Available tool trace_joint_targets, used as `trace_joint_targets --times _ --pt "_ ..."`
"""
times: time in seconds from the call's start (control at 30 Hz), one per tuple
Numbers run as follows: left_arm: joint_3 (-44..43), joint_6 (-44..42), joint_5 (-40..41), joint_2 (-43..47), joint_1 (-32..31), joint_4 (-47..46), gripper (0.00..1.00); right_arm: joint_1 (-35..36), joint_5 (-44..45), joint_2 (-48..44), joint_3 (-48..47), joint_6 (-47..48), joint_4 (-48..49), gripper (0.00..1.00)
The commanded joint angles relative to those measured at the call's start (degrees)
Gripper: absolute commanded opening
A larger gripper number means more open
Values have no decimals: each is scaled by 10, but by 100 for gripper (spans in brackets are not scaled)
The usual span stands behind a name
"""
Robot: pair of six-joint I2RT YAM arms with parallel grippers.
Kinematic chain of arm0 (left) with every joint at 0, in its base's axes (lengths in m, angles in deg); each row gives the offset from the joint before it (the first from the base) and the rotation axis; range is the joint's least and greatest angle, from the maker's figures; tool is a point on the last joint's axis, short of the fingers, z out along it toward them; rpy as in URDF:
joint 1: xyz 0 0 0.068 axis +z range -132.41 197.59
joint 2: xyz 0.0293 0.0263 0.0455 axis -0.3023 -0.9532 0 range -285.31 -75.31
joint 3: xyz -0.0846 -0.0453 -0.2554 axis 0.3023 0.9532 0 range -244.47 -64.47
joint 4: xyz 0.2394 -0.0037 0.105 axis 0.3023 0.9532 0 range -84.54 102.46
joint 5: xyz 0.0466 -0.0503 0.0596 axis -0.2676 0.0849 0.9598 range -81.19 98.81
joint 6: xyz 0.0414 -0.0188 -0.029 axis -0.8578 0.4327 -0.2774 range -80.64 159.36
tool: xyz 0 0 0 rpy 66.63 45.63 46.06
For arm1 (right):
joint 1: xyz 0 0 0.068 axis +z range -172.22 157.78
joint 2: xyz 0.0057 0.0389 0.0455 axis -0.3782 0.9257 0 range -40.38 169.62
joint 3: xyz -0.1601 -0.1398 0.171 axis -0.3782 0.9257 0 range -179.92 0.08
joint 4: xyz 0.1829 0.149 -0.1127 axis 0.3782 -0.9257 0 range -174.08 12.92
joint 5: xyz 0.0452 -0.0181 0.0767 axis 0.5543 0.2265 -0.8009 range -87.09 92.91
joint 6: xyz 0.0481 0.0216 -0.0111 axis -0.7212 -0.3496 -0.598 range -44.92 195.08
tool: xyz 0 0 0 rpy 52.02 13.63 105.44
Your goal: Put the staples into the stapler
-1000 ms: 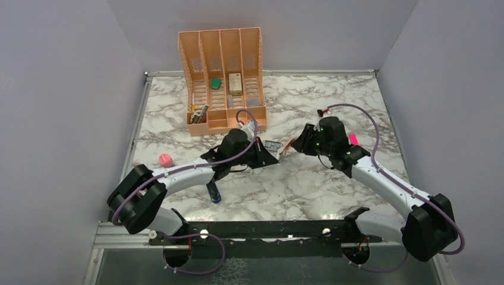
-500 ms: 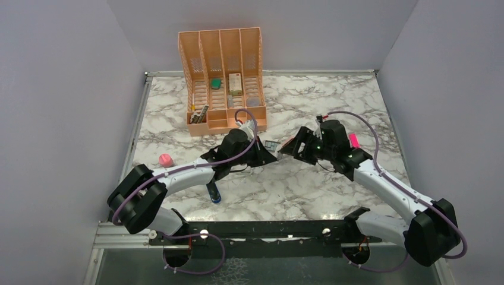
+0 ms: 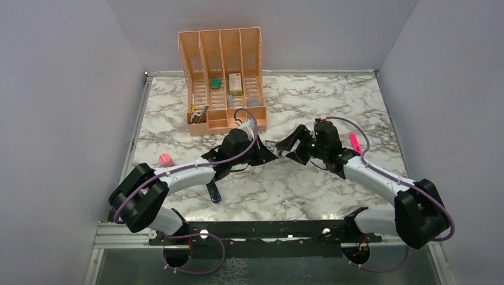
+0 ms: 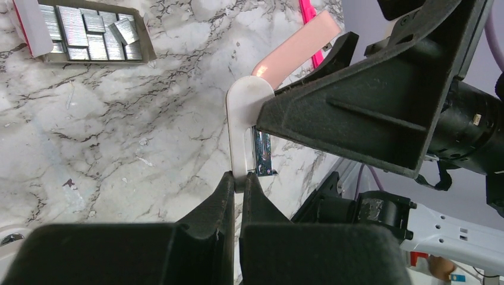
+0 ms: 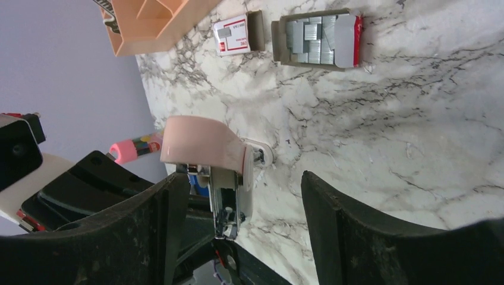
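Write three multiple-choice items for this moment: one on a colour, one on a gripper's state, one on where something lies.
1. What colour is the desk organizer at the back?
A) peach-orange B) green C) black
2. How does the right gripper stand?
A) shut and empty B) open C) out of every view
3. Where is the tray of staples?
A) in the desk organizer B) on the marble table C) in the right gripper

Answers:
1 A: its slotted walls are peach-orange in the top view.
2 B: its fingers stand wide apart on either side of the white-and-pink stapler, which the shut left gripper holds.
3 B: the tray lies flat on the marble, with no gripper on it.
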Motion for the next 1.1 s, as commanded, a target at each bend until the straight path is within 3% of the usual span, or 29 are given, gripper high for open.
trace_joint_targets --times 0.0,0.33,0.4,0.53,0.6,0.9,1.07 --pt "-12 -5 9 -5 -2 -33 0 -1 -9 18 -17 -24 69 71" --pt "-8 -16 4 -8 -2 -40 0 5 -2 18 -38 -8 18 34" --pt "-5 -20 8 -6 -1 -38 14 6 11 14 -48 3 -2 31" --pt "-1 -31 67 11 -1 7 56 6 54 17 -74 48 -65 30" --pt "-10 -40 108 23 -1 57 70 6 70 32 -102 90 -105 31" --pt "-37 -112 209 95 5 173 84 -22 192 88 -175 275 -277 33" --pt "-52 -145 224 107 15 212 84 -67 165 143 -201 343 -282 36"
